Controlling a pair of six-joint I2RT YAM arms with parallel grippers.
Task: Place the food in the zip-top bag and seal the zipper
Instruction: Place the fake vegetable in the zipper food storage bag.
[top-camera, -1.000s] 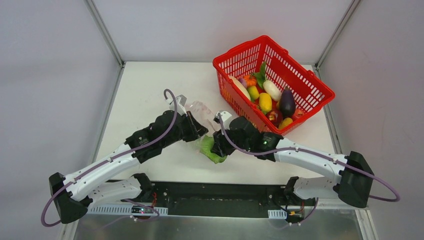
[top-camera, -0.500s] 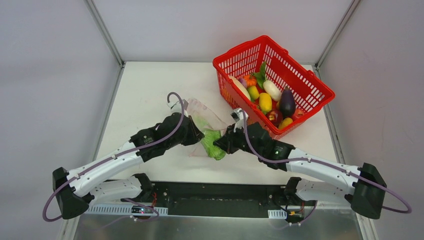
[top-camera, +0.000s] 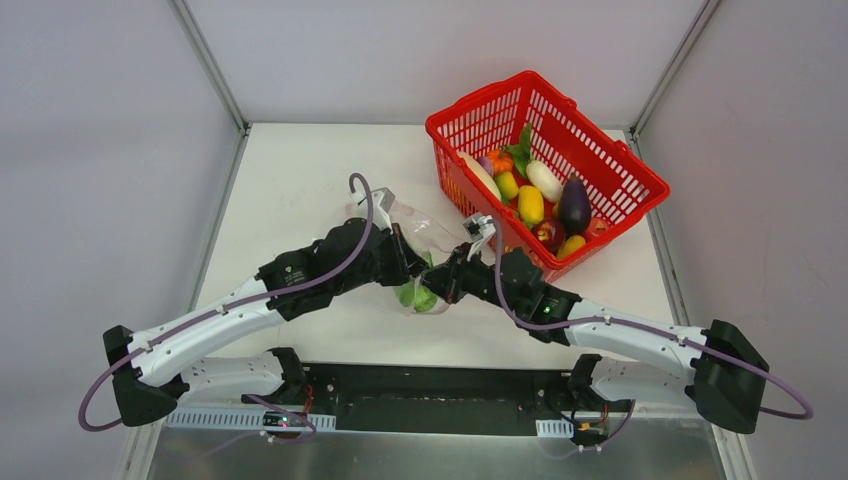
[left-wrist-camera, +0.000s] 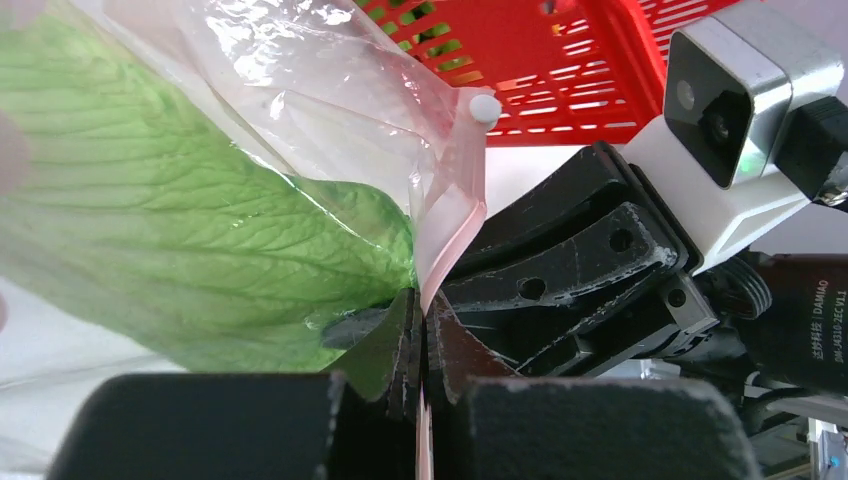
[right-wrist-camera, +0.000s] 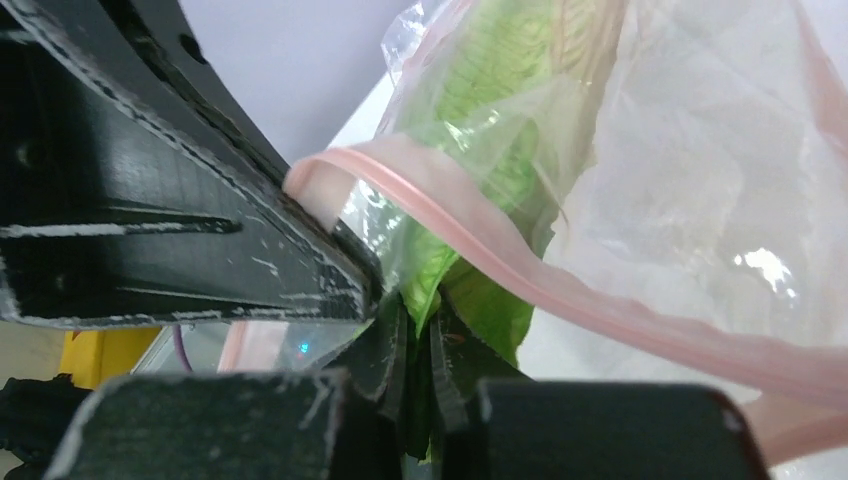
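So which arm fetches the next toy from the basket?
Right: nearer the red mesh basket once the right pincer drops the green leafy toy; left pincer clamps the clear bag's pink zipper strip.

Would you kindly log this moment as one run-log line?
left fingers: shut on zipper | right fingers: shut on leaf | leaf: partly in bag | zipper: unsealed

Your top view hangs high behind the arm bases and looks down and forward over the whole bench (top-camera: 300, 180), far enough out to take in both arms and the red basket (top-camera: 600, 150). Your left wrist view sits right at the left pincer (left-wrist-camera: 420, 320), facing the right arm's camera (left-wrist-camera: 745, 95) at close range. Your right wrist view looks the opposite way, just past the right pincer (right-wrist-camera: 415, 320). All three share the zip-top bag (top-camera: 425, 235). The basket shows only from the top and left wrist.
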